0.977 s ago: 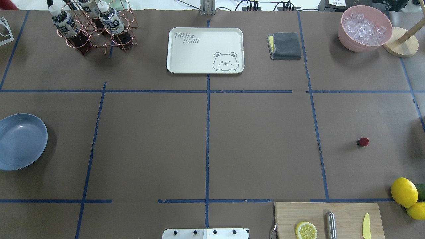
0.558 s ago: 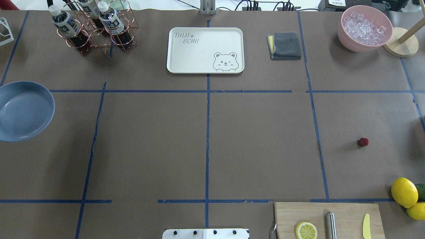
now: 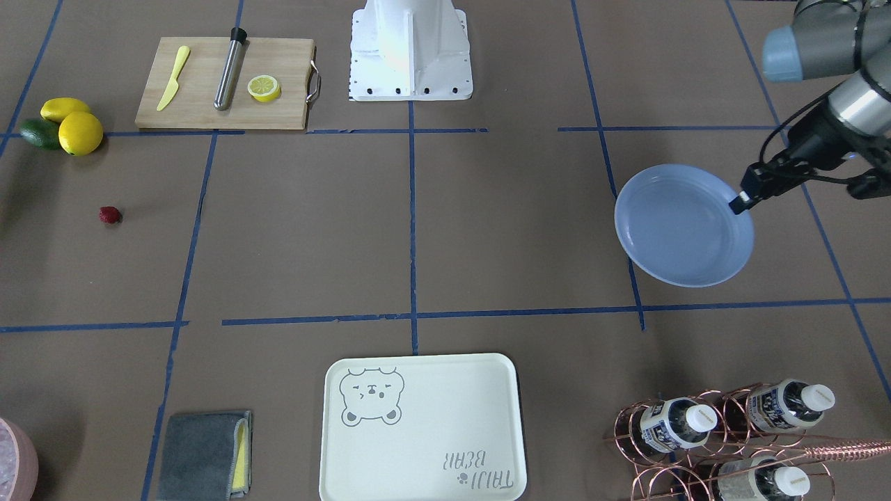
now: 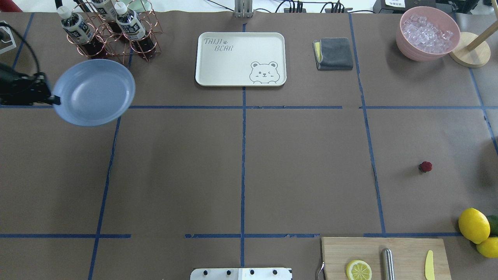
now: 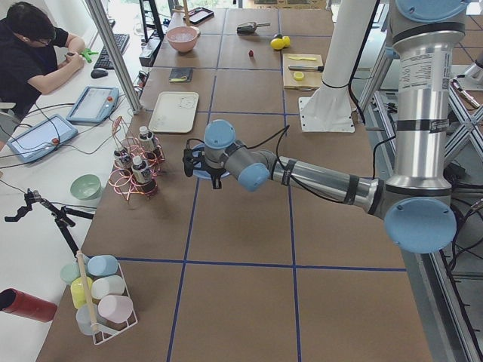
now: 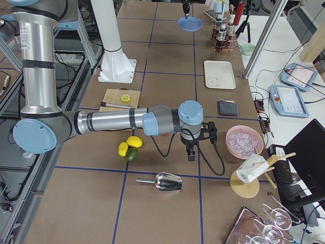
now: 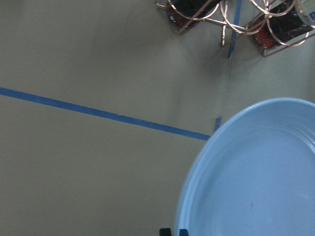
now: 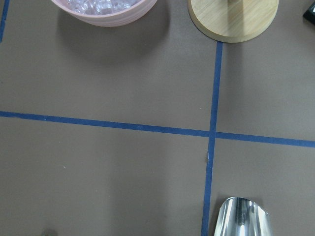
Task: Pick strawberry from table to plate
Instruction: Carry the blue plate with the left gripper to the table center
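Over the desk (image 4: pixel 241 163), the left end effector (image 4: pixel 56 101) clamps the plate (image 4: pixel 97 91), seemingly raised, by its rim; the right end effector (image 6: pixel 191 156) is apart.

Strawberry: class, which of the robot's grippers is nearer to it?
Right. The right gripper hangs near the lemons at the table end where the strawberry lies; the left gripper holds the plate at the opposite end.
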Controlling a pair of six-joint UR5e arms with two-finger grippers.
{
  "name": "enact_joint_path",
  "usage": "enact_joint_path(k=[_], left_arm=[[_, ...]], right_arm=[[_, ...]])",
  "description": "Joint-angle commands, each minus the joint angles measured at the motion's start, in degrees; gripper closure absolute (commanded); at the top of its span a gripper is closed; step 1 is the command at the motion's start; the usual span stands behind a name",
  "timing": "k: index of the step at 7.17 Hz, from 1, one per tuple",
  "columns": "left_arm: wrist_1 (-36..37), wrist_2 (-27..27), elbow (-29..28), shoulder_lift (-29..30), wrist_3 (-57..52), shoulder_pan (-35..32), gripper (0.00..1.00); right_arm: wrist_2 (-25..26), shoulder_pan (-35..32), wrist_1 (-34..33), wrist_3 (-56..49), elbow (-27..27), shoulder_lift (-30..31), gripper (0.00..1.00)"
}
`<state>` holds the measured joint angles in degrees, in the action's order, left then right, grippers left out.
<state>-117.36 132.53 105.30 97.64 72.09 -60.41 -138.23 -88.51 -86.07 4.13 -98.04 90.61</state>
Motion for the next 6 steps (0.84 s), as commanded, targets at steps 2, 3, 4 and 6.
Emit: enact_joint_path(k=[2, 3, 4, 6], left_arm=[[0.3, -16.9, -2.5, 14.4, 26.3, 22.0, 1.0], [0.3, -21.3, -3.4, 16.5, 29.7, 26.3, 1.0], [0.3, -25.7, -4.4, 17.9, 31.3, 30.0, 1.0], [0.2, -30.8, -8.4, 21.0, 32.3, 35.5, 1.0]], right_arm=[[-0.1, 3.1, 0.4, 6.9, -0.9, -1.0, 0.0], [0.0, 5.2, 0.5, 12.6, -4.1, -1.5, 0.0], [0.0, 6.9, 0.6, 17.4, -6.1, -1.5, 0.0], [0.2, 11.3, 0.7, 24.1, -9.5, -1.3, 0.0]])
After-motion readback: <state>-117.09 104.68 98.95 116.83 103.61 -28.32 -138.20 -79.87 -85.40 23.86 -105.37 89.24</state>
